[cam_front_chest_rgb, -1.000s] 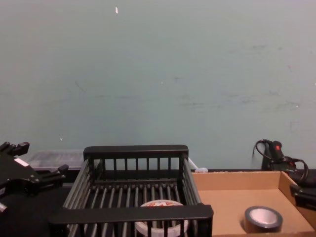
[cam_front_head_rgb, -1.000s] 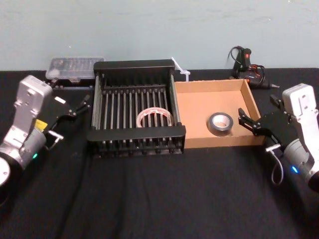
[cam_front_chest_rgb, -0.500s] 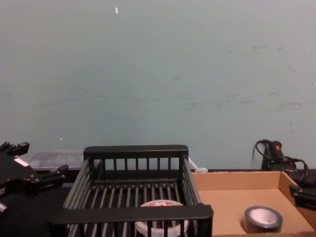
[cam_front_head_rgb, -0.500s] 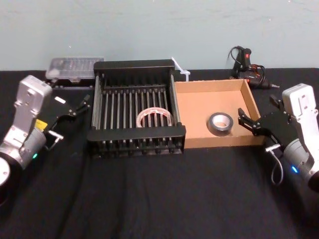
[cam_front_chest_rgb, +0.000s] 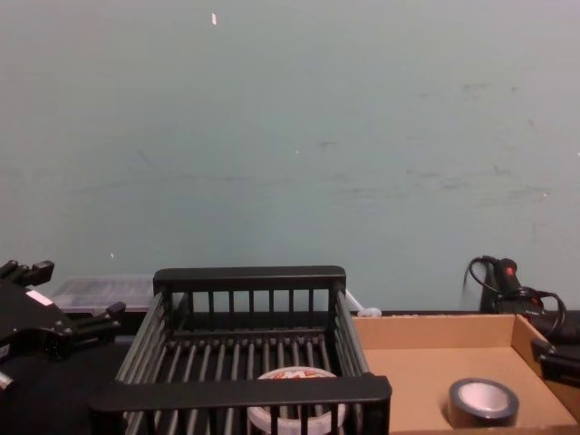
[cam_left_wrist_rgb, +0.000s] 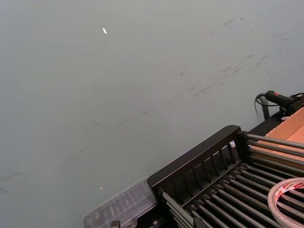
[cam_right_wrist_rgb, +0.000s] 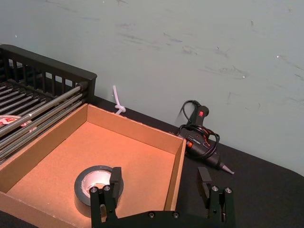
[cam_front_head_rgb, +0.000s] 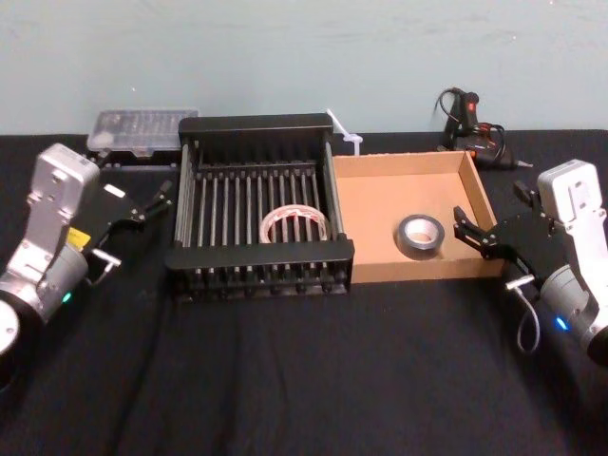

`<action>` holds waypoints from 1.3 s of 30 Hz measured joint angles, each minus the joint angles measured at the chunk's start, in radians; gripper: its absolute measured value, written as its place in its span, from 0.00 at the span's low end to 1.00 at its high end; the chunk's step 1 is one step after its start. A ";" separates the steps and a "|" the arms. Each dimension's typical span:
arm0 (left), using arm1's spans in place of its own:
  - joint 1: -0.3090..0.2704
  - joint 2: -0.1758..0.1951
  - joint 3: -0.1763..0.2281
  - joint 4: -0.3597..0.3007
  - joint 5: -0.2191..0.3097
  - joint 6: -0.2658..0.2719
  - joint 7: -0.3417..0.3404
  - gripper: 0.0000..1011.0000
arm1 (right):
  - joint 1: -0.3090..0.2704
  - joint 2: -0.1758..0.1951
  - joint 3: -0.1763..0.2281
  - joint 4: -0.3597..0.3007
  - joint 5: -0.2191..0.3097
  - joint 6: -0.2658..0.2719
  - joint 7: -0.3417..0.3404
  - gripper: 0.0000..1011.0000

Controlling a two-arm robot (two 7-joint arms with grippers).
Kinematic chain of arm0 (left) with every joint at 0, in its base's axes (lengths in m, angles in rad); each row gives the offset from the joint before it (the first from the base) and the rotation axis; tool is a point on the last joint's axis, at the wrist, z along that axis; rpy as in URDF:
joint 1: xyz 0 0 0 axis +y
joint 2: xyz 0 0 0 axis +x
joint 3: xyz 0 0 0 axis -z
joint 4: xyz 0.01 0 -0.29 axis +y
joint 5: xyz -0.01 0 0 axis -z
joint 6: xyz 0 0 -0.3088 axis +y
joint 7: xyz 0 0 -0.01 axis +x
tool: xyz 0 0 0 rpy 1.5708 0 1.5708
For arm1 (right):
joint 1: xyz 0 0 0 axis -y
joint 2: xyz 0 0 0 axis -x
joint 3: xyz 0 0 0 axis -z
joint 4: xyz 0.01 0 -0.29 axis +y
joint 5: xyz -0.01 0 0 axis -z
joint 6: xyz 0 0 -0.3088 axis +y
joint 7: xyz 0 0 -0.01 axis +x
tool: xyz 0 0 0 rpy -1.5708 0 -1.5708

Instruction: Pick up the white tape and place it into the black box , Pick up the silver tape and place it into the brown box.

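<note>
From my remote station I see a black-clothed table carrying the black box and the brown box touching side by side, a clear plastic case left of the basket's back end, and a black glue gun near the wall.

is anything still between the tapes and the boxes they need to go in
Nothing visible does. The round white tape roll already lies inside the black slatted basket, and the grey-silver tape roll lies inside the tan cardboard tray.
</note>
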 joint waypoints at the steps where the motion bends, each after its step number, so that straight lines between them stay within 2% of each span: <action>1: 0.000 0.000 0.000 0.000 0.000 0.000 0.000 0.99 | 0.000 0.000 0.000 0.000 0.000 0.000 0.000 0.99; 39: 0.000 0.000 0.000 0.000 0.000 0.000 0.000 0.99 | 0.000 0.000 0.000 0.000 0.000 0.000 0.000 0.99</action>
